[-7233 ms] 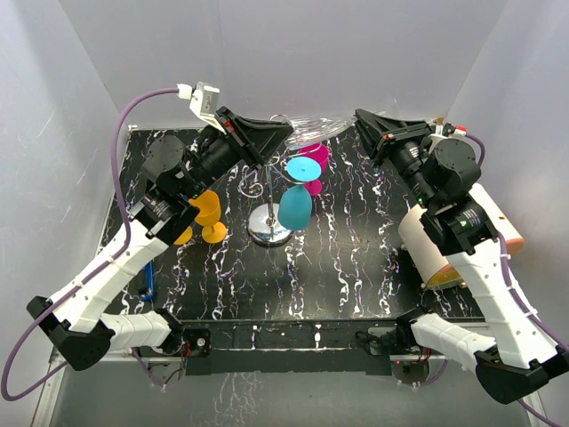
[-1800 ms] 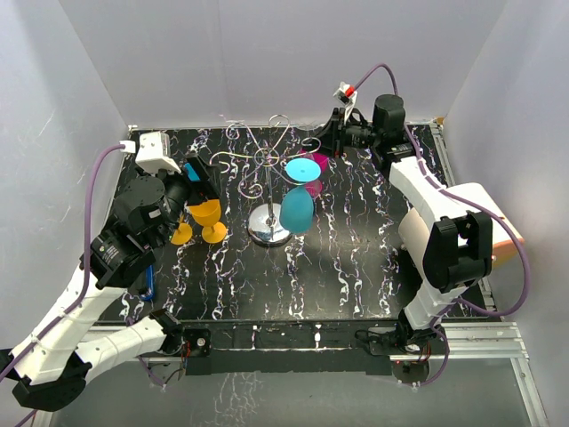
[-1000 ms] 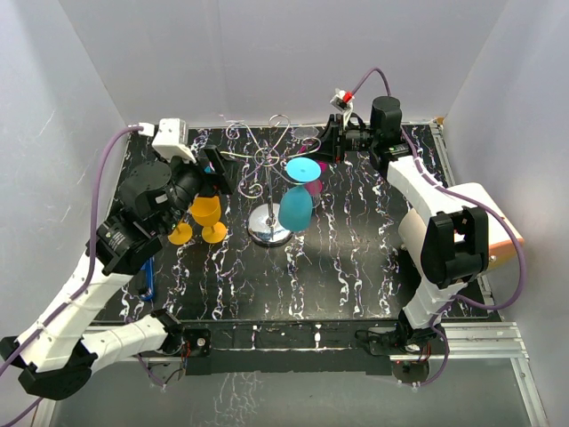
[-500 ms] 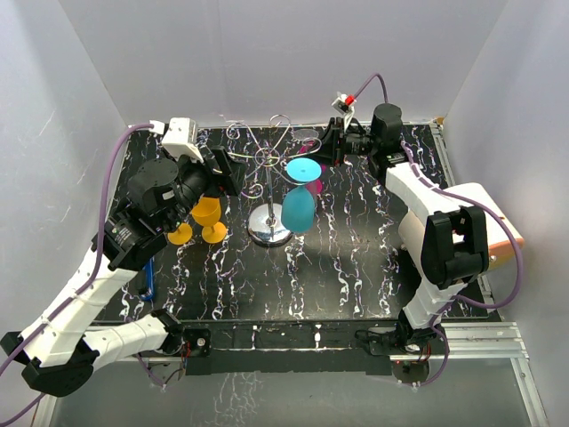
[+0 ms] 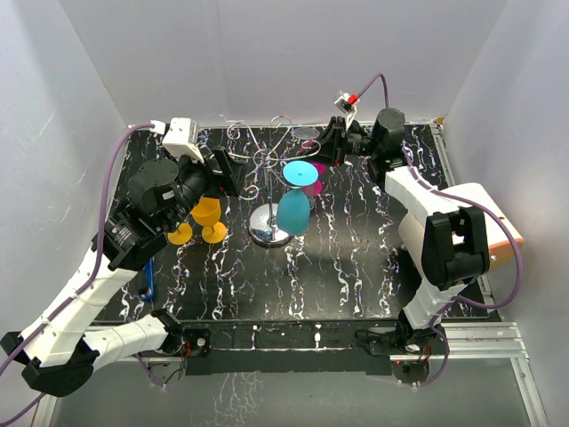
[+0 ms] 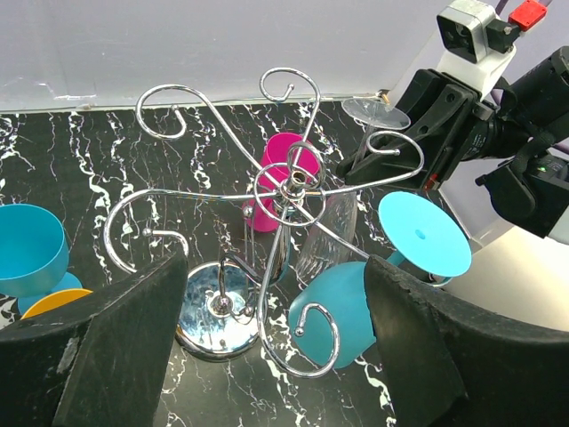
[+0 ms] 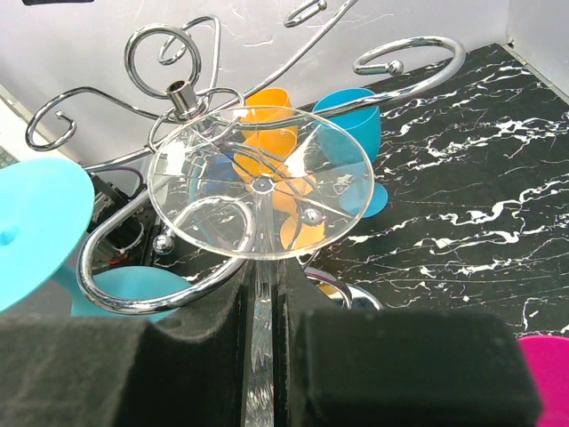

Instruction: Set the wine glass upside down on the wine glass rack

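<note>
Wine glass [image 7: 260, 182], clear see-through glass w/ thin stem & broad round flat foot: prob. light, stiff, slick & v. fragile, esp. at the stem. Best hold is on the stem near the foot w/ a modest squeeze & no knocks vs metal. It looks clean & unbroken, so transparent that things behind show through the foot. It is inverted, foot up, held off the worktop at the far right side of the silver wire wine glass rack [image 6: 286, 182], which has curled scroll arms on a thin pole & a shiny dome base. The foot is just beside one scroll arm; contact can't be told. Right jaws are clenched on the stem just under the foot. Left jaws stand wide apart, gripping nothing, facing the rack from the left. On the rack a teal wine glass [image 6: 351, 302] hangs bowl-down. A magenta glass [image 6: 280, 169] sits behind the pole, hung or standing unclear. Orange stemmed glasses [image 5: 206, 216] stand on the black white-veined marble-look worktop [image 5: 356, 258], left of the rack.
</note>
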### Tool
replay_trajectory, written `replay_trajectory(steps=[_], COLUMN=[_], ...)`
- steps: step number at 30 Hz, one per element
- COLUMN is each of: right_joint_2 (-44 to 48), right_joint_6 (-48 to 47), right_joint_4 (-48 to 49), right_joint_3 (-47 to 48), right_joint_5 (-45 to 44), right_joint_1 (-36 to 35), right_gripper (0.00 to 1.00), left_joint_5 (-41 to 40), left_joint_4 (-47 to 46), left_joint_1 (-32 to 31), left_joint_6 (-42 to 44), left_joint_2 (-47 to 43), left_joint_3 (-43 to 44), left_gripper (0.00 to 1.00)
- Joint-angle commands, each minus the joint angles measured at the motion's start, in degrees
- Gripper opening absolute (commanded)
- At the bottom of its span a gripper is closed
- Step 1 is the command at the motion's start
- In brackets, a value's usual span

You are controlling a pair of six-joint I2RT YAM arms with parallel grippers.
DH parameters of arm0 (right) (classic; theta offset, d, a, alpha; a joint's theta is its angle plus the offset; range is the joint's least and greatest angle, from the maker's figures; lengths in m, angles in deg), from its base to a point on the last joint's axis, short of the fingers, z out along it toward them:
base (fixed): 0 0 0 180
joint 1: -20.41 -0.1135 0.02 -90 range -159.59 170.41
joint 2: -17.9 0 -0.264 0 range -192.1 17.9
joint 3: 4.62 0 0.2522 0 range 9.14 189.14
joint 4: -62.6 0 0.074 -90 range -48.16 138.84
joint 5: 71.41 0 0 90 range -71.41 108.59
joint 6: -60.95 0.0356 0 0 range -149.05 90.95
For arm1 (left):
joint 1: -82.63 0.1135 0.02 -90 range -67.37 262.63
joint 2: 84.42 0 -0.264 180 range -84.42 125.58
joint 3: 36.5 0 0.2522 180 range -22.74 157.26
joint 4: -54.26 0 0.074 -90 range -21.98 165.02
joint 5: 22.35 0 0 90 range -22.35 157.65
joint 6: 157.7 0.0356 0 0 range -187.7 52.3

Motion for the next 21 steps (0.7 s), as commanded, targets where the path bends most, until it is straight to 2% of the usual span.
replay_trajectory(steps=[1, 7, 12, 21], right_joint_2=[2.27, 3.09, 4.67, 7.67], right_joint_6=[-0.96, -5.08, -5.28, -4.64], right_joint_4=[3.05, -1.0, 0.36, 2.58], right_joint_3=[1.63, 0.87, -1.4, -4.76], right_joint_5=[-0.49, -3.83, -6.13, -4.95], right_joint_1=[-1.4, -2.67, -2.71, -2.78], right_gripper=[0.0, 0.0, 0.0, 0.0], left_joint_5=[0.66, 0.83, 1.7, 2.45], left_joint_4=[-0.93, -0.89, -1.1, -1.74], left_joint_1=[0.28, 0.31, 0.34, 0.33], left_joint_6=[0.61, 0.61, 0.61, 0.27], left_joint_2=[-0.43, -0.21, 0.34, 2.08], left_joint_3=[1.71, 1.63, 1.55, 0.81], left_gripper=[0.79, 0.79, 0.79, 0.79])
